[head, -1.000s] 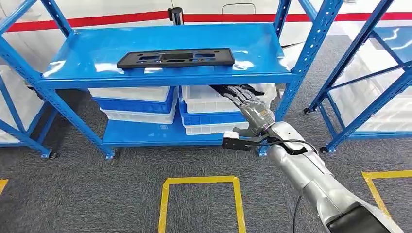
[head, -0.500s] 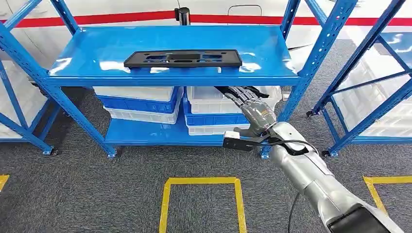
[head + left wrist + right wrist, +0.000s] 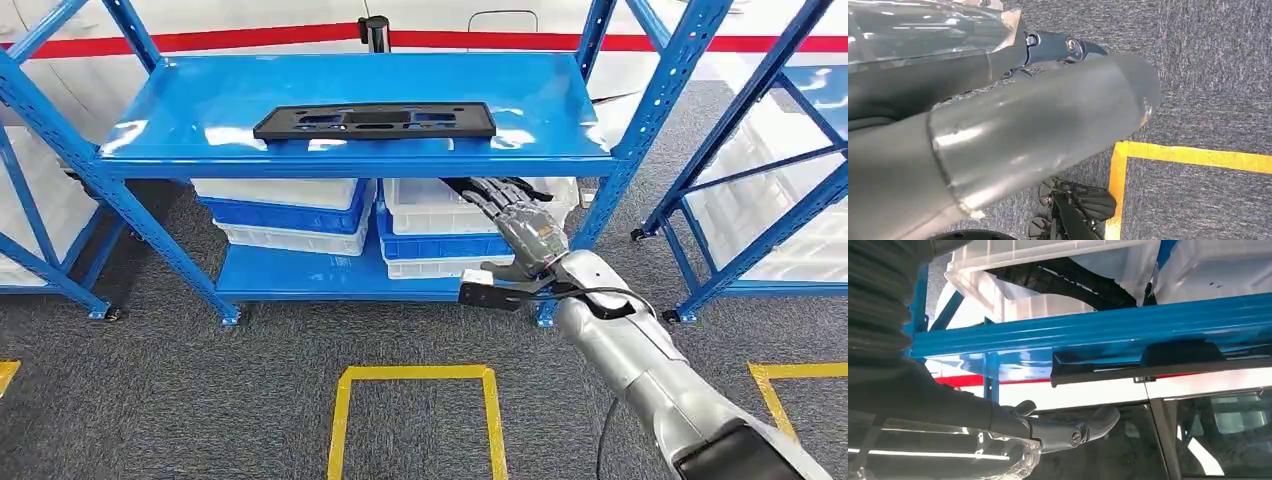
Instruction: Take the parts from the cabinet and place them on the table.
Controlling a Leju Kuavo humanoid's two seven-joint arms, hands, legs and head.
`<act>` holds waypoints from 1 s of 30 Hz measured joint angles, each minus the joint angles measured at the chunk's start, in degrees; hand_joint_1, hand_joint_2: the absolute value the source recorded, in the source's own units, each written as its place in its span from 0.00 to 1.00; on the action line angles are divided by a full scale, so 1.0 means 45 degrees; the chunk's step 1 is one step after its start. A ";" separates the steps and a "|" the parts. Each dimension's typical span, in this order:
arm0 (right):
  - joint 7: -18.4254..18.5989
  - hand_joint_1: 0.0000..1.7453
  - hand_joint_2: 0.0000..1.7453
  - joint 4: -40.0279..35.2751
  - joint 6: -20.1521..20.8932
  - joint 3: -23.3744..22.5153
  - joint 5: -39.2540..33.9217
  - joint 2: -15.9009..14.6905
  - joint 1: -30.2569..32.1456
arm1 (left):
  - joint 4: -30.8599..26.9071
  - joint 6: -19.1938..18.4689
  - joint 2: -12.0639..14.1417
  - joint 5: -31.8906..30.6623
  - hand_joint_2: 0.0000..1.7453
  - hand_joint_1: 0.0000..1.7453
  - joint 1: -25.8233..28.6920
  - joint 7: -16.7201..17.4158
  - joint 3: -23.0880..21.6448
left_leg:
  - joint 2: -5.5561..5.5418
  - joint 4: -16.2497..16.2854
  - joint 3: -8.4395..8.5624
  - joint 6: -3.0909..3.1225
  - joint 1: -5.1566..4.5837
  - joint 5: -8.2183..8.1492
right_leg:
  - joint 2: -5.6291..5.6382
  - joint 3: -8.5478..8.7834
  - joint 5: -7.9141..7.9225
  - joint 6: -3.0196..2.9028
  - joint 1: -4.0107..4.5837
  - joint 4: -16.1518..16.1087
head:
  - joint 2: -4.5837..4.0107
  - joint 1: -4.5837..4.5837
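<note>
Parts for the task sit in two spots on the blue rack (image 3: 600,165). One flat black plate (image 3: 374,120) w/ cut-outs lies lengthwise on the top shelf (image 3: 200,95), near its front edge. Another black part (image 3: 540,190) lies inside a clear white bin (image 3: 420,205) on the lower level, right stack; in the right wrist view it shows as a long ribbed black piece (image 3: 1068,282) resting slantwise in the bin (image 3: 998,295).

Right hand (image 3: 520,225) reaches under the top shelf toward that bin — fingers (image 3: 490,195) stretched out and spread, tips at the black part, nothing gripped as far as the head view shows. Silver forearm (image 3: 640,370) comes in from lower right.

Left hand: left wrist view shows a thick grey thumb (image 3: 1048,125) over grey carpet (image 3: 1213,60) and a yellow floor line (image 3: 1193,155) — whether the fingers are spread or curled can't be told.

Lower shelf also holds white and blue bins stacked on the left (image 3: 285,212). Yellow taped square (image 3: 412,415) on carpet in front of rack. More blue racks w/ white bins to the right (image 3: 760,200).
</note>
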 joint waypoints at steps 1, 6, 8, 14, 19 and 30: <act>0.0000 0.00 1.00 0.0039 0.0082 0.0000 0.0005 0.0044 -0.0081 | 0.0000 0.0000 0.0000 0.0014 0.00 0.00 -0.0006 0.0000 0.0005 | 0.0003 0.0000 0.0003 0.0033 -0.0003 -0.0012 | 0.0001 0.0001 0.0000 0.0001 -0.0001 -0.0005 | 0.0000 -0.0005; 0.0000 0.00 1.00 0.0179 0.0087 -0.0063 0.0039 0.0180 -0.0506 | -0.0010 -0.0019 -0.0034 0.0088 0.00 0.00 -0.0056 -0.0005 0.0034 | 0.0057 -0.0726 0.0462 0.0206 0.0187 0.0265 | -0.0042 0.0057 -0.0030 0.0111 0.0086 -0.0028 | 0.0000 0.0018; 0.0000 0.00 1.00 0.0272 0.0009 -0.0068 0.0068 0.0195 -0.0628 | -0.0010 -0.0034 -0.0044 0.0092 0.00 0.00 -0.0071 0.0000 0.0078 | 0.0063 -0.0891 0.0597 0.0268 0.0295 0.0325 | -0.0021 -0.0754 -0.0661 0.0143 0.0000 0.1560 | 0.0000 0.0029; -0.0039 0.00 1.00 0.0617 -0.0136 -0.0078 0.0141 0.0185 -0.0535 | -0.0010 -0.0039 -0.0068 0.0102 0.00 0.00 -0.0057 0.0000 0.0141 | 0.0008 -0.0716 0.0745 -0.0219 0.0700 0.0029 | -0.0142 -0.0935 0.0347 0.1180 -0.0726 0.0875 | 0.0000 0.0049; -0.0146 0.00 1.00 0.0826 -0.0224 -0.0078 0.0155 0.0170 -0.0518 | -0.0010 -0.0058 -0.0015 0.0102 0.00 0.00 -0.0071 -0.0005 0.0170 | -0.0035 -0.0435 0.0602 -0.0693 0.0678 -0.0257 | -0.0030 -0.0555 0.0397 0.0838 -0.0714 0.0084 | 0.0000 0.0029; -0.0214 0.00 1.00 0.0981 -0.0229 -0.0073 0.0160 0.0311 -0.0631 | -0.0005 -0.0024 0.0005 0.0185 0.00 0.00 -0.0083 0.0005 0.0199 | -0.0016 0.0435 -0.0678 -0.0081 0.0380 0.0625 | 0.0084 0.0000 0.0037 0.0237 -0.0331 0.0022 | 0.0000 0.0010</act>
